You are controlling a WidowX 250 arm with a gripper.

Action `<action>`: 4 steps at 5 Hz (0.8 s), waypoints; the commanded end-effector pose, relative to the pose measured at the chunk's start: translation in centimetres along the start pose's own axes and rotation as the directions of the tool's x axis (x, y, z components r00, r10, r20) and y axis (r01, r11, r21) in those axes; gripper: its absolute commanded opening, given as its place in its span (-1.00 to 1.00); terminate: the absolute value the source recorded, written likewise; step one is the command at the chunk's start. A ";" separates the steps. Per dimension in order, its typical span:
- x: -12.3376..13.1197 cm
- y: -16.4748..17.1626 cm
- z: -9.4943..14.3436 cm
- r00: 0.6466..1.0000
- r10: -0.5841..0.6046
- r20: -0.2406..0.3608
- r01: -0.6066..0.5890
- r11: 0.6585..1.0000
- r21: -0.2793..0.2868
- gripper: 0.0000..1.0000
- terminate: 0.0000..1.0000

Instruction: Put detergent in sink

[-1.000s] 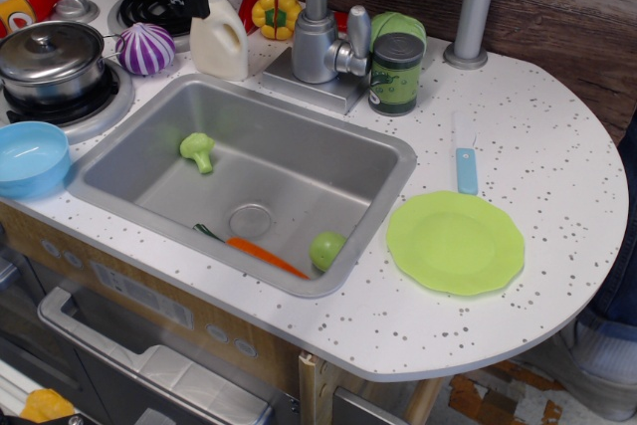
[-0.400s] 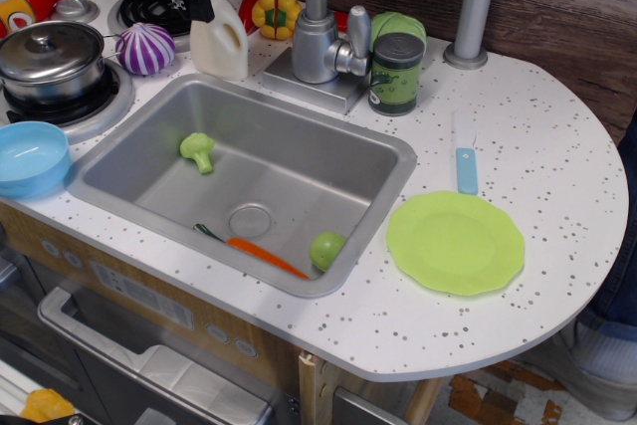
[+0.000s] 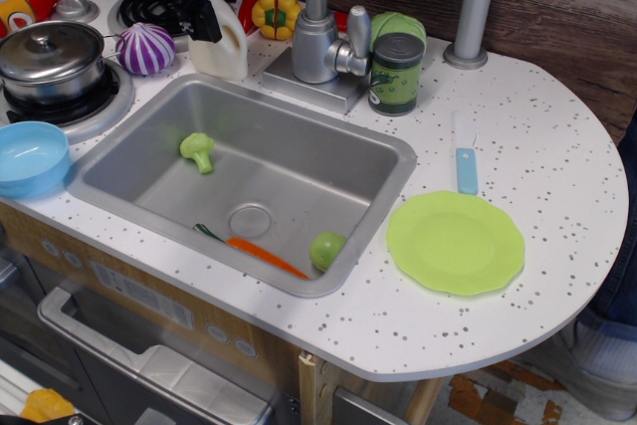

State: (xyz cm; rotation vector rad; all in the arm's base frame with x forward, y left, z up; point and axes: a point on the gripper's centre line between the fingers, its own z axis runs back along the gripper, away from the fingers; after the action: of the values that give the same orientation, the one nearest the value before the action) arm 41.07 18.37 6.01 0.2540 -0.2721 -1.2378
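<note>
The detergent (image 3: 230,48), a cream-white jug with a side handle, stands upright on the white speckled counter just behind the sink's back left corner. The sink (image 3: 299,161) is a brushed-steel basin with a round drain (image 3: 251,220). In it lie a green broccoli piece (image 3: 197,150), a carrot (image 3: 265,255) and a green ball (image 3: 326,249). My black gripper (image 3: 211,9) hangs from above over the jug's top and hides its neck. One finger (image 3: 205,25) reaches down the jug's left shoulder. The jaws look open around the neck.
A grey faucet (image 3: 318,37) and a dark green can (image 3: 396,72) stand behind the sink, right of the jug. A purple onion (image 3: 145,49), a lidded steel pot (image 3: 50,57) and a blue bowl (image 3: 30,156) are at left. A green plate (image 3: 455,242) and a knife (image 3: 465,161) lie at right.
My gripper has moved right and down, from beside the jug's cap to over its top, which it now covers. The jug has not moved.
</note>
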 end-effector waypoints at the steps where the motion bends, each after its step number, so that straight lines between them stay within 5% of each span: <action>1: -0.8 1.9 1.0 1.000 -0.005 0.017 0.005 1.000 0.027 -1.00 -1.00; 2: -0.5 1.6 1.6 1.000 0.026 0.017 -0.026 1.000 -0.010 -1.00 -1.00; 3: 1.2 0.2 5.1 0.991 0.121 -0.058 -0.124 0.991 -0.057 -1.00 -1.00; 4: 2.7 -3.2 6.7 0.971 0.223 -0.090 -0.226 0.974 -0.026 -1.00 -1.00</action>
State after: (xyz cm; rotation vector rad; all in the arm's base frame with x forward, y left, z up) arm 34.83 12.86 8.29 0.1874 -0.1641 -0.9724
